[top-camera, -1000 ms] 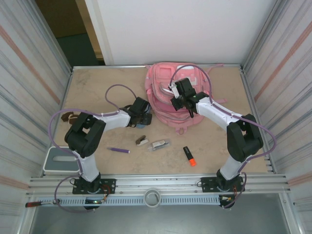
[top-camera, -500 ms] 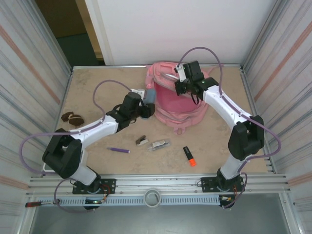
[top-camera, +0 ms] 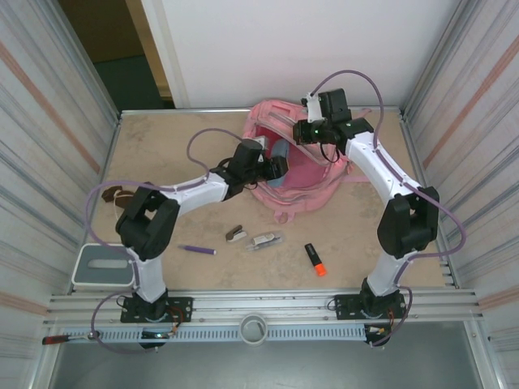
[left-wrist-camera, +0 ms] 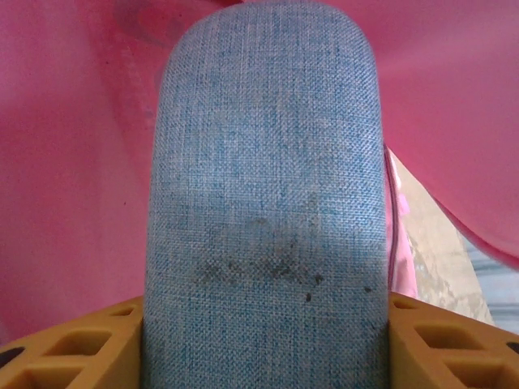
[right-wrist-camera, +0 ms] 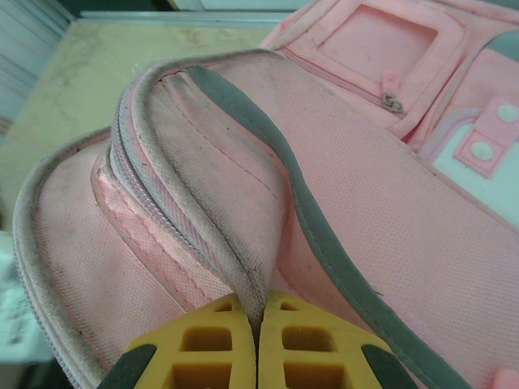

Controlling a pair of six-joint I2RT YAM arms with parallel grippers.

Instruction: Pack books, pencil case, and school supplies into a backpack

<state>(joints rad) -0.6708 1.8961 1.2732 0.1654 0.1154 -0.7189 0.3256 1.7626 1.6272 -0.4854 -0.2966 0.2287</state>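
The pink backpack (top-camera: 312,182) lies at the back of the table, its mouth held up. My right gripper (top-camera: 302,134) is shut on the folded zip rim (right-wrist-camera: 235,243) of the backpack's opening, yellow fingers (right-wrist-camera: 203,340) pressed together on the fabric. My left gripper (top-camera: 269,168) is shut on the blue-grey pencil case (top-camera: 282,158), whose rounded end (left-wrist-camera: 263,121) points into the pink inside (left-wrist-camera: 65,162) of the backpack. On the table in front lie the purple pen (top-camera: 197,250), stapler-like piece (top-camera: 236,235), clear clip (top-camera: 265,240) and orange-and-black highlighter (top-camera: 315,258). The books are out of view.
A brown-and-white lump with a cord (top-camera: 113,194) lies at the left edge. A white box (top-camera: 101,267) sits at the near left corner. Ribbed walls close both sides of the table, and a metal rail runs along the front.
My left arm carried the pencil case right, from the table beside the backpack into its mouth. My right gripper pulled the backpack's rim up and toward the back wall.
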